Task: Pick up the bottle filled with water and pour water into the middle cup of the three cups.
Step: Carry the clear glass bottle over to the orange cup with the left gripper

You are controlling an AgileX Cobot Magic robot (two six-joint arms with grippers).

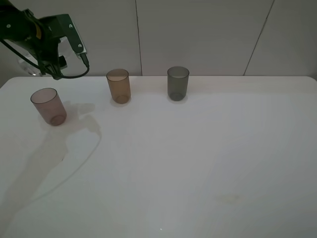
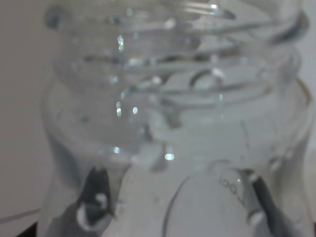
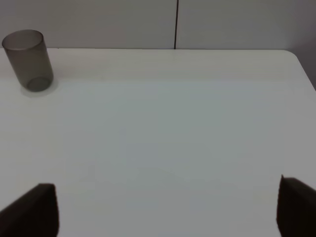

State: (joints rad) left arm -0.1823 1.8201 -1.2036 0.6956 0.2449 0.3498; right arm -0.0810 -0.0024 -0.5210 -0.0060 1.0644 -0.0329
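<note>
A: Quick check, L side?
B: On my end the left jaws are clenched on the bottle (image 2: 168, 128). Wrist cam's filled w/ it: clear plastic, threaded neck, rounded shoulders, dark pads (image 2: 94, 200) at either side below the shoulders. Pic's blurry, so I can't tell the water level.
A: Where's that on the rig?
B: Overhead cam: left arm (image 1: 47, 29) is up at the back-left corner, above the surface (image 1: 198, 163), not touching it. Bottle's only a faint clear shape under the green housing there. Arm's shadow falls on the surface beside the pinkish-mauve cup (image 1: 48, 106).
A: Cups?
B: All 3 upright, L to R: pinkish-mauve cup nearest the arm & a bit fwd of the others, then the middle cup (image 1: 119, 85), amber-brown, then the smoky-grey cup (image 1: 178, 83). Those last two stand near the back edge. All well apart from each other. Bottle's off to the left of the middle cup, not over it, & closer to the pinkish-mauve one.
A: R side?
B: Right jaws released, spread wide, only white surface seen btwn them. R wrist cam looks across at the smoky-grey cup, which stands well away from them.
</note>
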